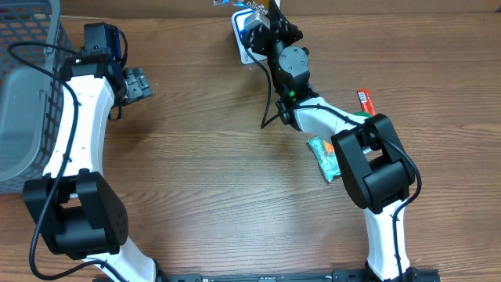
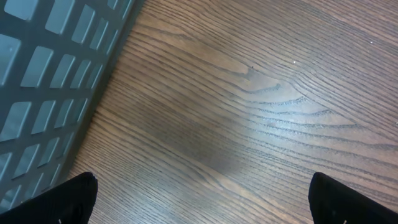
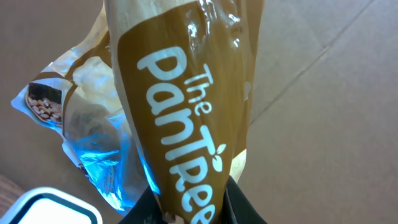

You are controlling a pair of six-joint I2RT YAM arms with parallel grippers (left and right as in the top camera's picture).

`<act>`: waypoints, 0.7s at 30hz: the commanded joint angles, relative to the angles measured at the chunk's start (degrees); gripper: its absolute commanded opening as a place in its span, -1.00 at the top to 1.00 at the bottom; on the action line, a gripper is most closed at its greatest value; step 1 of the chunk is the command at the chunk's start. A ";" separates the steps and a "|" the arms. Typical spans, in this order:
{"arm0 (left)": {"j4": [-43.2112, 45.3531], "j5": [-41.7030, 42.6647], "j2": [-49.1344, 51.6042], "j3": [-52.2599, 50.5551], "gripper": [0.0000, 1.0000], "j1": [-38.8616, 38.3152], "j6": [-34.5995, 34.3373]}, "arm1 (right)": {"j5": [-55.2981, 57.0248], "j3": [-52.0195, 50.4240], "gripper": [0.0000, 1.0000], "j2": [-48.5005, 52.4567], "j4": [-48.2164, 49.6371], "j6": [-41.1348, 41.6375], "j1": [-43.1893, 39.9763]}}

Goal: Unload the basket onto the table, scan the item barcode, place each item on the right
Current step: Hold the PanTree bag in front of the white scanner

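Brown "The PanTree" snack bag [image 3: 186, 112] sits pinched in the right gripper [image 3: 189, 210], top centre of the overhead view, over the white scanner [image 1: 241, 37]. Left gripper [image 1: 137, 82] gapes wide, upper left.

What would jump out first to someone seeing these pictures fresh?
The brown snack bag, clamped in the right gripper at the far edge of the table, fills the right wrist view. Near it sits a white scanner; a grey basket stands at the left, beside the open left gripper.

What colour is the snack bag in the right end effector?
The snack bag is golden brown with white lettering; clearest in right wrist view.
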 commanded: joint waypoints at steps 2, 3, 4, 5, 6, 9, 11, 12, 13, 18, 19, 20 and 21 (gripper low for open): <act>0.09 -0.79 -0.35 1.07 -1.00 -0.39 1.51 | 0.28 1.97 0.93 0.15 0.26 4.39 0.35; 0.07 -0.79 -0.35 1.07 -1.00 -0.39 1.51 | 0.22 1.97 0.93 0.15 -0.33 5.03 0.35; 0.09 -0.79 -0.35 1.07 -1.00 -0.39 1.51 | 0.24 1.97 0.93 0.15 -0.83 6.34 0.35; 0.07 -0.79 -0.35 1.07 -0.99 -0.39 1.51 | 0.26 1.97 0.93 0.15 -1.11 7.76 0.28; 0.09 -0.79 -0.35 1.07 -0.99 -0.39 1.51 | 0.24 1.97 0.93 0.15 -1.57 9.14 0.28; 0.07 -0.79 -0.35 1.07 -0.99 -0.39 1.51 | 0.20 1.97 0.93 0.15 -2.36 12.15 0.31; 0.07 -0.79 -0.35 1.07 -1.00 -0.39 1.51 | 0.22 1.97 0.93 0.15 -2.45 12.81 0.31; 0.07 -0.79 -0.35 1.07 -1.00 -0.39 1.51 | 0.22 1.97 0.93 0.15 -2.56 12.81 0.31; 0.07 -0.79 -0.35 1.07 -1.00 -0.39 1.51 | 0.22 1.97 0.93 0.15 -2.95 12.79 0.37; 0.07 -0.79 -0.35 1.07 -1.00 -0.39 1.51 | 0.28 1.97 0.93 0.15 -6.86 15.47 0.31; 0.07 -0.79 -0.35 1.07 -1.00 -0.39 1.51 | 0.52 1.97 0.93 0.15 -7.19 16.72 0.22; 0.07 -0.79 -0.35 1.07 -1.00 -0.39 1.51 | 1.07 1.97 0.93 0.15 -7.43 17.97 0.20; 0.07 -0.79 -0.35 1.07 -1.00 -0.39 1.51 | 1.11 1.97 0.93 0.15 -7.45 18.21 0.20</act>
